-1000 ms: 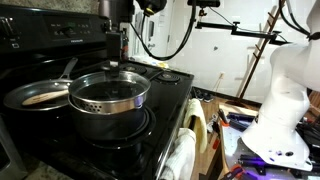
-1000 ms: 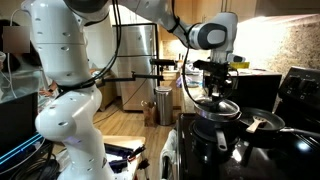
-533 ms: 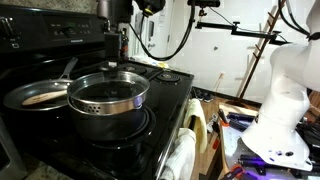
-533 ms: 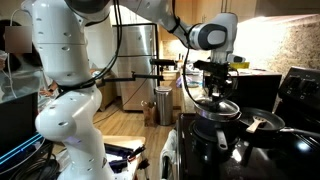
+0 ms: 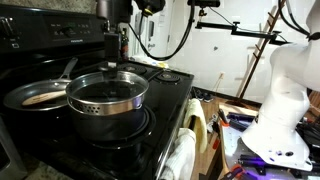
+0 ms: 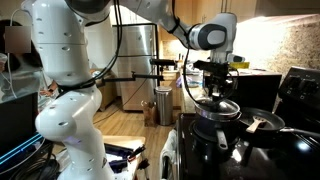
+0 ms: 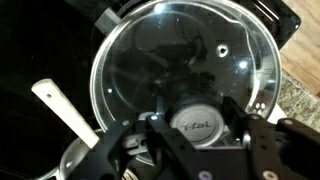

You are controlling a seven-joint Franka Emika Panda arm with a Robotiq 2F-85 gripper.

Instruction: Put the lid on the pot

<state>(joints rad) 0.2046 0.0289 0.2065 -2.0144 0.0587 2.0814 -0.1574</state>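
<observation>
On the black stove (image 5: pixel 172 88), the lid (image 5: pixel 108 90) lies straight below the gripper (image 5: pixel 113 62) and squarely over the pot (image 5: pixel 105 120) — seemingly seated on its rim. The wrist view shows the fingers flanking the dark knob (image 7: pixel 200 125); whether they pinch it or merely bracket it, I cannot tell. In one exterior view the knob is visible under the fingers — the glass top shows, not just the steel rim.
</observation>
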